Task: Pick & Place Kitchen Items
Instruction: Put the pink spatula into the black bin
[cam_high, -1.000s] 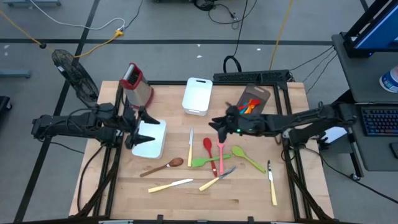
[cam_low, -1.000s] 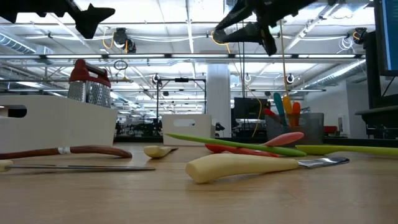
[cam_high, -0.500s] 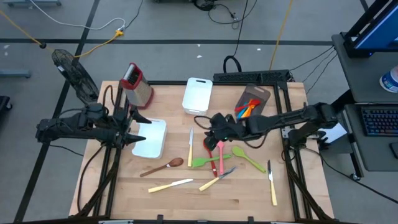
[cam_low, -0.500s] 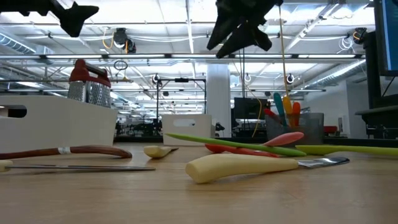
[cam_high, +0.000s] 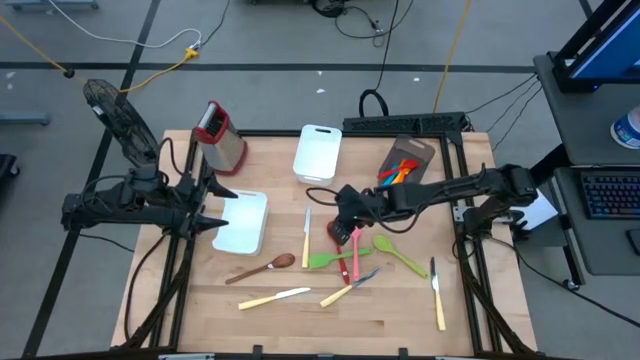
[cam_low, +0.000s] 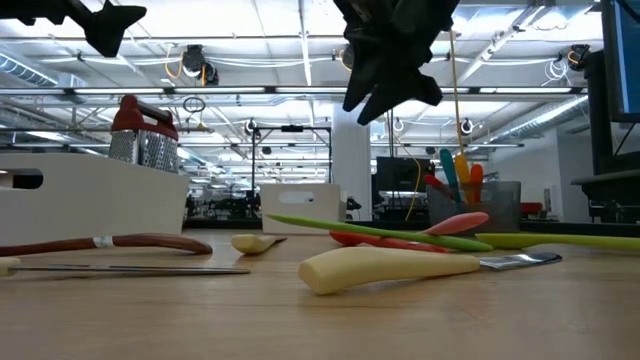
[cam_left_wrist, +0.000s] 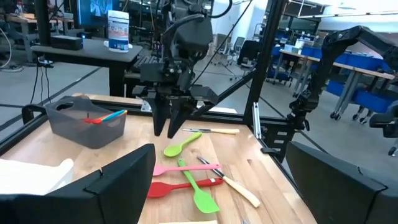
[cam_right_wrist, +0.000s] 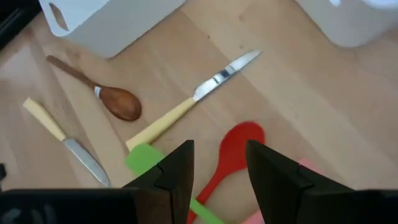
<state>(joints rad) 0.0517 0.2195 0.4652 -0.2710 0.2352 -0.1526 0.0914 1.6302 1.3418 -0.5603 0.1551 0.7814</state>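
Kitchen items lie loose mid-table: a red spoon (cam_high: 333, 238), a pink spatula (cam_high: 354, 250), a green spatula (cam_high: 328, 261), a light green spoon (cam_high: 398, 254), a wooden spoon (cam_high: 266, 267) and several cream-handled knives (cam_high: 306, 235). My right gripper (cam_high: 340, 224) hangs above the red spoon (cam_right_wrist: 234, 153), tipped steeply down and open by a narrow gap; the spoon's bowl shows between its fingers, well below them. My left gripper (cam_high: 214, 207) is held level and wide open at the table's left, above the near white tub (cam_high: 243, 222).
A second white tub (cam_high: 317, 153) stands at the far middle. A red-topped metal grater (cam_high: 220, 135) is at the far left. A brown holder (cam_high: 404, 165) with coloured utensils is at the far right. Bare wood lies along the near edge.
My right gripper has tipped from level to steeply downward and come a little toward the near edge, now over the red spoon. My left gripper has drawn back toward the table's left edge, staying level and open. No utensil has moved.
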